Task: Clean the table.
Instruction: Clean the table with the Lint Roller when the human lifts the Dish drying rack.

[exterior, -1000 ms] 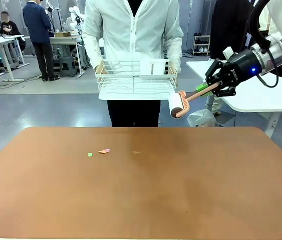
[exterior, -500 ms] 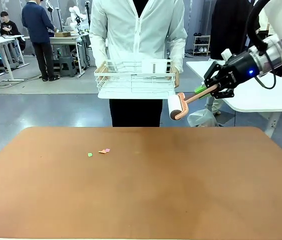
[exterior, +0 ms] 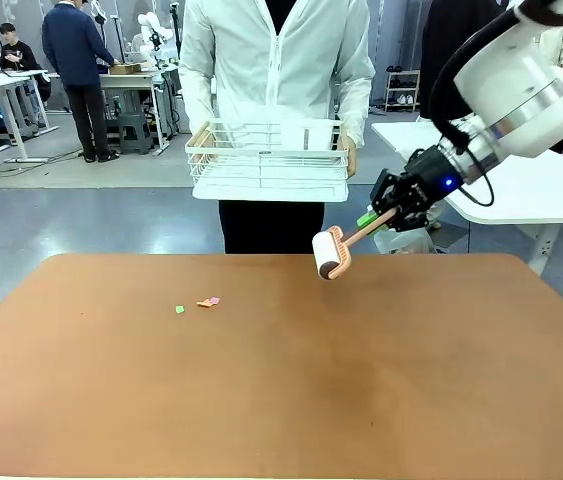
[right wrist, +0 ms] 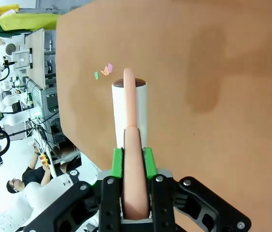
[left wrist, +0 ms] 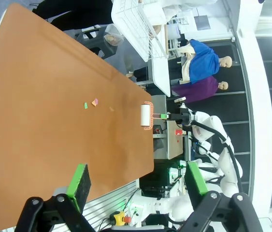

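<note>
The reddish-brown table [exterior: 281, 390] carries small paper scraps left of centre: a pink-orange one [exterior: 208, 301] and a green one [exterior: 179, 309]. My right gripper [exterior: 386, 213] is shut on the peach handle of a lint roller, whose white roll [exterior: 328, 253] hangs tilted just above the table's far edge. In the right wrist view the green pads [right wrist: 118, 162] clamp the handle, the roll [right wrist: 130, 111] points toward the scraps [right wrist: 107, 69], and the table [right wrist: 222, 96] lies below. My left gripper [left wrist: 138, 179] is open, high above the table [left wrist: 39, 121], far from the scraps [left wrist: 95, 102] and the roller [left wrist: 146, 116].
A person stands at the far side holding a white wire rack [exterior: 269, 160] at waist height, beyond the table edge. A white-topped table [exterior: 521, 185] stands behind my right arm. Other people and benches are far back at the left.
My right arm has swung left and down, carrying the roller from beside the rack to just above the table's far edge. The scraps have not moved.
</note>
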{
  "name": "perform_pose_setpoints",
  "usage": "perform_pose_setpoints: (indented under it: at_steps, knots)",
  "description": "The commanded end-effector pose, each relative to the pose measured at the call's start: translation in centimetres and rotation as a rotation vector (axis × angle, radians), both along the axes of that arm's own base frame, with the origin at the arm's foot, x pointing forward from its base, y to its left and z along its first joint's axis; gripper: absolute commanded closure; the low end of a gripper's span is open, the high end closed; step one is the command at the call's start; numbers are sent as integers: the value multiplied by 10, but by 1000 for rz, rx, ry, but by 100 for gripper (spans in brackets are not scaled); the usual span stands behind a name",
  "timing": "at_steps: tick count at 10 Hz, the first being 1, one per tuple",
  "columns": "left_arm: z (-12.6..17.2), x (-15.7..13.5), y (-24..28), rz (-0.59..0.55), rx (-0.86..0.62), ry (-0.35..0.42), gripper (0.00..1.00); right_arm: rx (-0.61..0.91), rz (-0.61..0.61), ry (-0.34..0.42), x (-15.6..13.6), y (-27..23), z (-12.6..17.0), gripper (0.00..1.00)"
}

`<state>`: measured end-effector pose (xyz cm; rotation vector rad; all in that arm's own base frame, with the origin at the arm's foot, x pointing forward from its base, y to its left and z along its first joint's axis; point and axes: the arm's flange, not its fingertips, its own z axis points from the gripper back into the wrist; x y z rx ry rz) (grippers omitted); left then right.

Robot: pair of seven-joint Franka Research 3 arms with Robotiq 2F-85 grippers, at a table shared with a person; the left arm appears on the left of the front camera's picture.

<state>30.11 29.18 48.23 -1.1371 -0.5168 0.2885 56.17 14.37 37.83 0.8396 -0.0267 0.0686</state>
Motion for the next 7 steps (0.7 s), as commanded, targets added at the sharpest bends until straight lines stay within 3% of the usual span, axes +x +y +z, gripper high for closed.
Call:
perform_pose_setpoints:
  at_steps: [1, 7]
  knots:
    - [1, -2, 2, 1, -7, -13, 0, 3, -26, -5, 1, 19, -4, 79]
    - [1, -2, 2, 1, -7, -13, 0, 41, -91, 43, -2, 68, -54, 79]
